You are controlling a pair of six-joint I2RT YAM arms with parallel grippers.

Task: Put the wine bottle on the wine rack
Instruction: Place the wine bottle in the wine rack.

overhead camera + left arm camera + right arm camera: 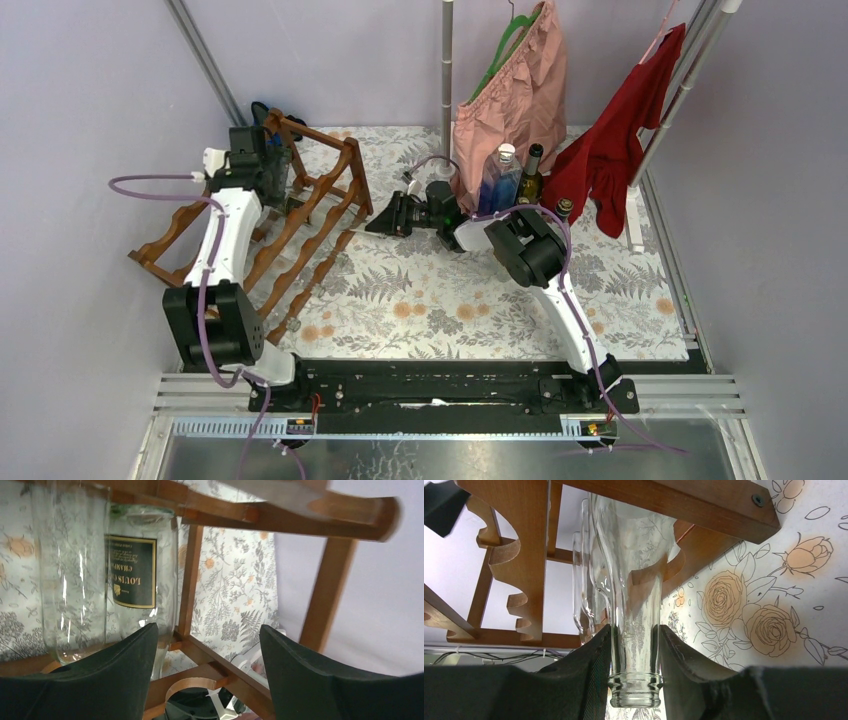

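In the right wrist view, my right gripper (634, 636) is shut on the neck of a clear glass wine bottle (636, 555), just above its lip. The bottle's body reaches in among the scalloped rails of the reddish-brown wine rack (524, 540). From above, the right gripper (374, 221) points left at the wine rack (300, 235). My left gripper (268, 158) hovers over the rack's far end. In its own view the left gripper (210, 642) is open around nothing, over a rack bar (220, 670). Two clear bottles lie ahead of it, one plain (72, 575) and one black-labelled (142, 570).
Behind the held bottle, a second clear bottle (585, 595) lies in the rack. At the back stand a blue-tinted bottle (503, 172) and a dark one (532, 172), below a hanging pink garment (520, 90) and a red cloth (625, 135). A metal pole (446, 70) rises behind.
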